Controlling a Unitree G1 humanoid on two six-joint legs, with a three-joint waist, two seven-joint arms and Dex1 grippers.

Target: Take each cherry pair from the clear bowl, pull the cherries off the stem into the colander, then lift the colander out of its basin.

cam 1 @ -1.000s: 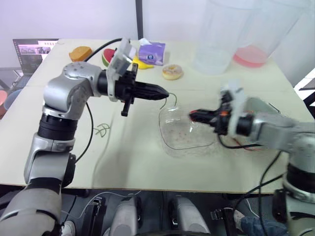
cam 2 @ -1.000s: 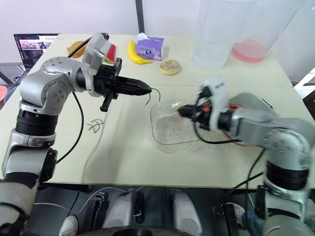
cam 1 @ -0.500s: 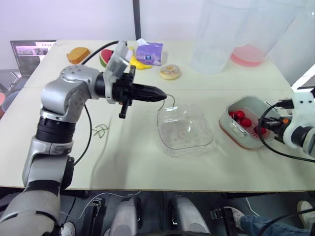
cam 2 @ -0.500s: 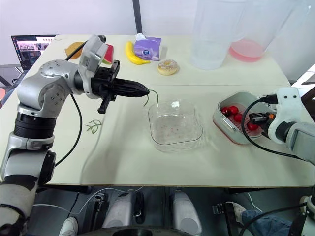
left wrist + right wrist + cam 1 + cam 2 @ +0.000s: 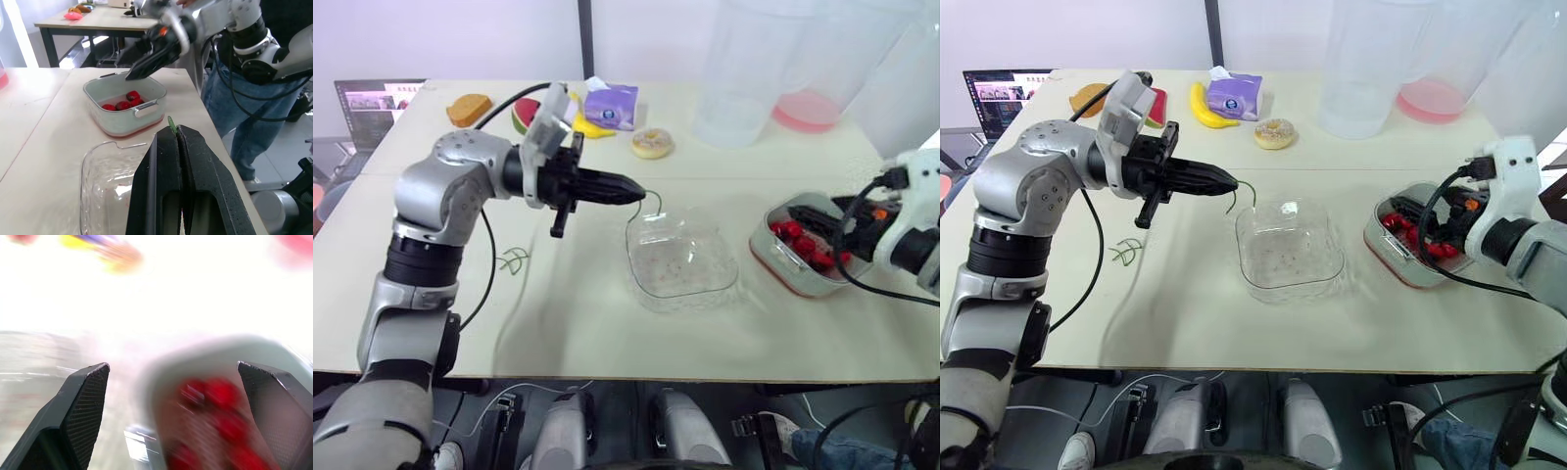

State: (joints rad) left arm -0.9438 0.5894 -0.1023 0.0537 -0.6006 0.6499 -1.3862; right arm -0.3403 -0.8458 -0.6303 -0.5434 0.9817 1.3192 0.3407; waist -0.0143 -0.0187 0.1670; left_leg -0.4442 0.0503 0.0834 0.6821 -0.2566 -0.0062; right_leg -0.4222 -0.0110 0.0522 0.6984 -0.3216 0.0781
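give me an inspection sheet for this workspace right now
surface: beige table, loose green stems lying on its left half
job's things: clear plastic bowl, no cherries seen inside; white square colander holding red cherries
clutter: yellow banana, purple tissue pack, frosted doughnut, watermelon slice, tall clear plastic tubs at the far edge
grippers: left gripper, jaws shut on a green cherry stem near the bowl; right gripper, jaws open over the colander
cables: left black cable hangs over the table; right black cable loops by the colander
surroundings: open laptop past the table's left edge; person in jeans standing by the table
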